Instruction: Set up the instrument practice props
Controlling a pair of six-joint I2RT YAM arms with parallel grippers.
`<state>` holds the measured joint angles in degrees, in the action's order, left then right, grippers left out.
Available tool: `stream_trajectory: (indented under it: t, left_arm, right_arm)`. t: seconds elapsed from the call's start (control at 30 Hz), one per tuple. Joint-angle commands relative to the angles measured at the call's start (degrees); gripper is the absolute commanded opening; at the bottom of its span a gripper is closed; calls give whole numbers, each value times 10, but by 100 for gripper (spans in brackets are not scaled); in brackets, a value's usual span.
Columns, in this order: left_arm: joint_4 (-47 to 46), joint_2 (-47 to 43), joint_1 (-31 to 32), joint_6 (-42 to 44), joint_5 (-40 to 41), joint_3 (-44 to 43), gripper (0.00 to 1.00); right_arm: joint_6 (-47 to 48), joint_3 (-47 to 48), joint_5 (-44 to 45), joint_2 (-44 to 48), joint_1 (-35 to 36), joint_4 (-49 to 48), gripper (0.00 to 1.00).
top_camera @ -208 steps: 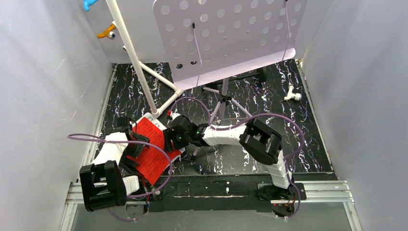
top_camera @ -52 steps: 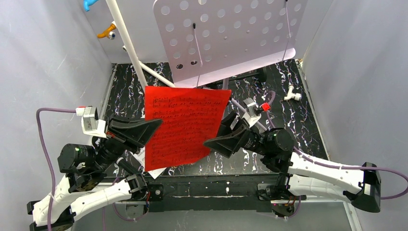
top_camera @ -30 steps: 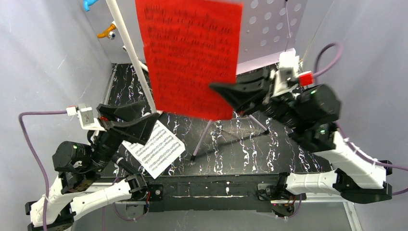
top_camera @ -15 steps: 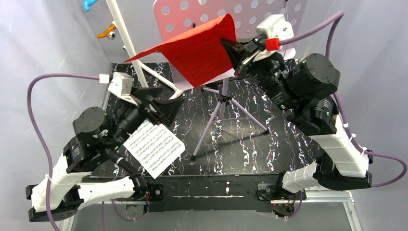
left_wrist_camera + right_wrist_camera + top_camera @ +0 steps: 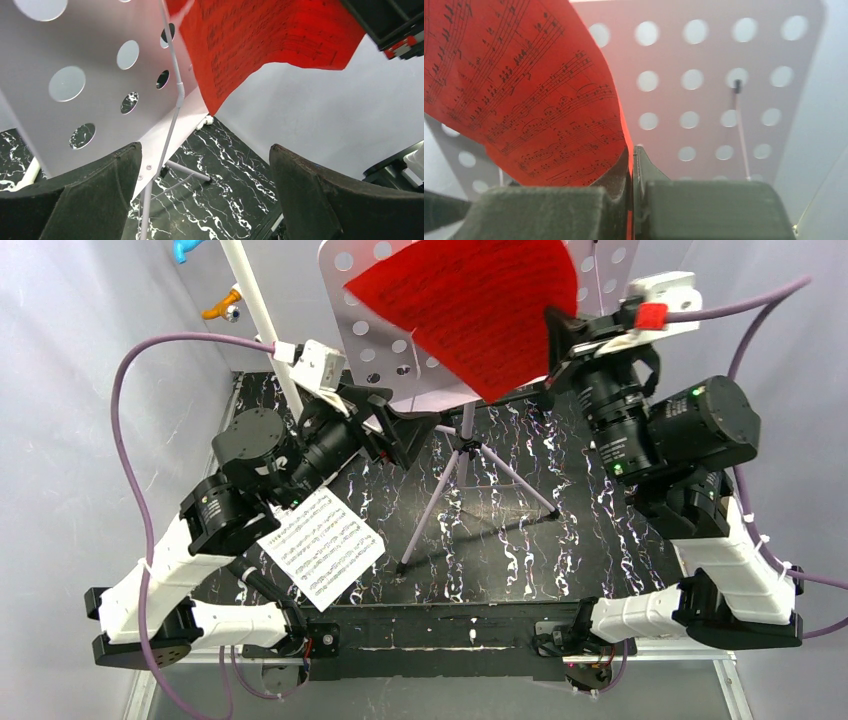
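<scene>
The lilac perforated music stand point(image 5: 400, 330) rises at the back on tripod legs point(image 5: 440, 490). My right gripper point(image 5: 552, 338) is shut on the lower right edge of the red music sheet point(image 5: 470, 300), which hangs curled in front of the stand's plate. In the right wrist view the sheet point(image 5: 524, 95) is pinched between the tips of the gripper point(image 5: 631, 155), with the plate point(image 5: 704, 90) behind. My left gripper point(image 5: 405, 430) stands open and empty below the plate's lower left corner point(image 5: 75, 85). The white music sheet point(image 5: 320, 545) lies on the floor. I cannot make out the microphone.
A white PVC pipe frame point(image 5: 265, 335) leans at the back left, with an orange fitting point(image 5: 222, 308) and a blue one point(image 5: 185, 250) beside it. Grey walls close in on both sides. The floor is black marble-patterned point(image 5: 500, 540).
My right gripper has swung the red sheet back and to the right, up against the stand's plate. The left arm has reached up and back toward the plate, staying open.
</scene>
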<state>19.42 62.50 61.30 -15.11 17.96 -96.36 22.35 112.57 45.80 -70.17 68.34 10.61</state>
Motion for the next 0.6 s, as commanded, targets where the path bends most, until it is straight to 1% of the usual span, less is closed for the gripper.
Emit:
stream_trajectory:
  t: [0.0, 0.1, 0.2, 0.3, 0.37, 0.57]
  left_arm:
    - [-42, 13, 2, 6, 12, -27, 98]
    - [-52, 24, 2, 21, 36, -32, 97]
    - [-47, 39, 2, 35, 76, -43, 94]
    - [-58, 51, 2, 56, 109, -44, 86]
    - [-71, 56, 2, 70, 129, -43, 80]
    - [-121, 68, 2, 81, 185, -35, 57]
  right_arm:
    - [-22, 5, 98, 7, 1, -115, 1]
    - [-22, 31, 126, -11, 2, -128, 1]
    - [-27, 50, 137, -28, 1, -130, 1]
    - [-31, 37, 142, -29, 1, -144, 1]
    - [-35, 11, 141, -23, 1, -163, 1]
    - [-41, -71, 155, 11, 1, -246, 1]
